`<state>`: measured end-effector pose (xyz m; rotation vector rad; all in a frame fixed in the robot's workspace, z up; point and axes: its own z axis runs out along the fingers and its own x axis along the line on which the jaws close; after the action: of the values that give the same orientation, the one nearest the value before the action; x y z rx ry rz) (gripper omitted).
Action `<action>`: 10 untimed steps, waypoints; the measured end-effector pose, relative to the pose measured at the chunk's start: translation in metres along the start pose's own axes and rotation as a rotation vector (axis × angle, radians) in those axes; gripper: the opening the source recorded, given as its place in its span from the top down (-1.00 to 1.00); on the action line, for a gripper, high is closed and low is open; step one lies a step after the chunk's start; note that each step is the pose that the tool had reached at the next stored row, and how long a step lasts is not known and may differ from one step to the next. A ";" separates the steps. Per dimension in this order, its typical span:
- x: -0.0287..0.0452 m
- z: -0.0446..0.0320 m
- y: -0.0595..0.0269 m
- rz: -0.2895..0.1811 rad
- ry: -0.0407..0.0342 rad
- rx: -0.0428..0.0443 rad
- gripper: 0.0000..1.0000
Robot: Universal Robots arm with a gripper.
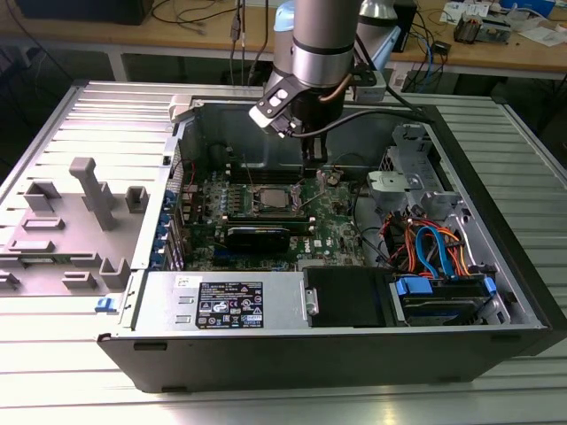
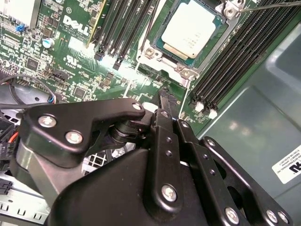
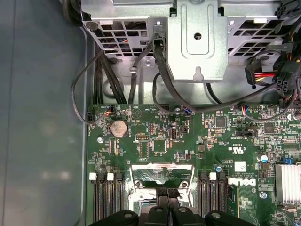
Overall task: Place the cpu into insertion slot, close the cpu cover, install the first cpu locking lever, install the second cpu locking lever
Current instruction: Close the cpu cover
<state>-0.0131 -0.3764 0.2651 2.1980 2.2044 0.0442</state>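
The cpu [image 2: 190, 29], a square chip with a silvery lid, lies in the insertion slot [image 1: 270, 200] on the green board. My gripper [image 1: 312, 166] hangs just to the exterior view's right of the slot, low over the board. Its black fingers [image 2: 162, 117] are shut, with nothing seen between them. In the first wrist view, a silvery frame with a window, the cpu cover [image 3: 162, 166], sits right ahead of my gripper [image 3: 167, 194], and green board shows through the window. I cannot tell how far it is tilted. A thin metal locking lever [image 2: 273, 4] sticks out past the slot's far corner.
Long black memory slots [image 2: 127, 28] flank the socket on both sides. A metal drive cage [image 3: 197, 42] with black cables stands beyond the board. A power supply [image 1: 226, 301] and orange and blue cables [image 1: 434, 248] fill the case front. A grey fixture tray [image 1: 80, 212] lies outside.
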 end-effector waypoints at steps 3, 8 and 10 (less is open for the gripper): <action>0.0000 0.0000 0.0006 0.000 0.0000 0.0000 0.79; 0.0000 0.0003 0.0070 0.000 0.0001 0.0000 0.79; 0.0000 0.0004 0.0099 0.000 0.0000 0.0000 0.79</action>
<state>-0.0032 -0.3764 0.2651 2.1981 2.2044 0.0442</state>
